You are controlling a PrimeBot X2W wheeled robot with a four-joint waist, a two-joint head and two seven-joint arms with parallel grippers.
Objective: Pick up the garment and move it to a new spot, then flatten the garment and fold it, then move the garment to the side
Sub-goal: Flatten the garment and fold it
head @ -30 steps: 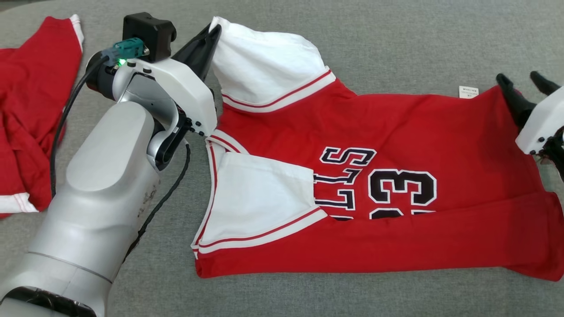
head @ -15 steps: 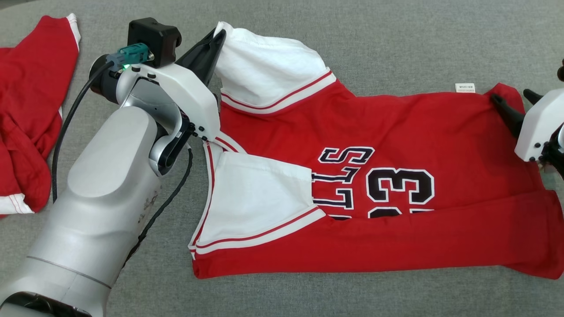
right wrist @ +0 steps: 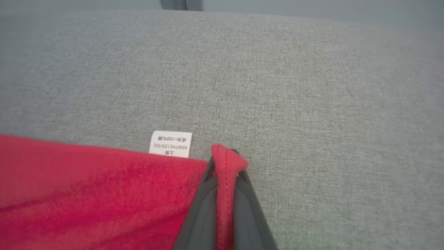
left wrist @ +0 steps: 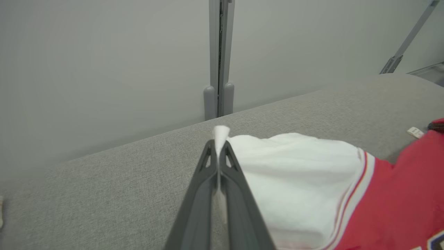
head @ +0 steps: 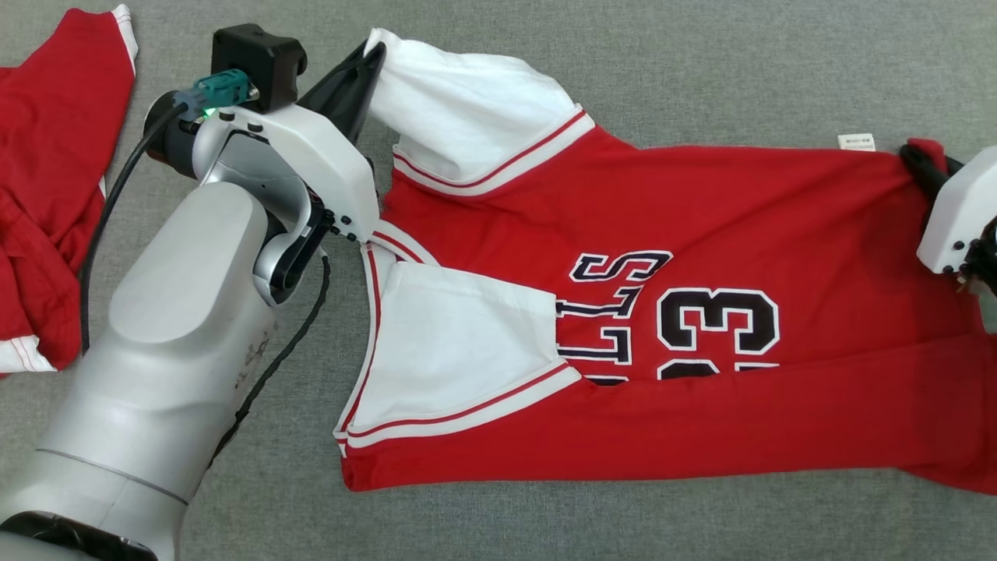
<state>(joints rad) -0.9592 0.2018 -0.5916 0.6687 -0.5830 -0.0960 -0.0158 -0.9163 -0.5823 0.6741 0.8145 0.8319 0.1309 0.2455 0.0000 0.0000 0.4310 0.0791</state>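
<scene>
A red jersey [head: 701,234] with white sleeves and a black "3" beside a half-hidden digit lies spread on the grey cloth surface, its near edge folded over. My left gripper [head: 372,48] is shut on the tip of the far white sleeve [head: 467,109], which pokes out between the fingertips in the left wrist view [left wrist: 220,139]. At the right, my right gripper [head: 923,160] is shut on the jersey's far hem corner; the right wrist view shows red cloth [right wrist: 227,163] pinched between its fingers, beside a white care label [right wrist: 171,143].
A second red garment [head: 47,179] lies bunched at the far left. The grey padded surface [head: 701,70] extends beyond the jersey; its far edge meets a pale wall with a grey post [left wrist: 218,59].
The right gripper, open at the hem corner before, has shut on the red cloth. The jersey's right side has been pulled out and looks flatter. The left gripper stays shut on the sleeve.
</scene>
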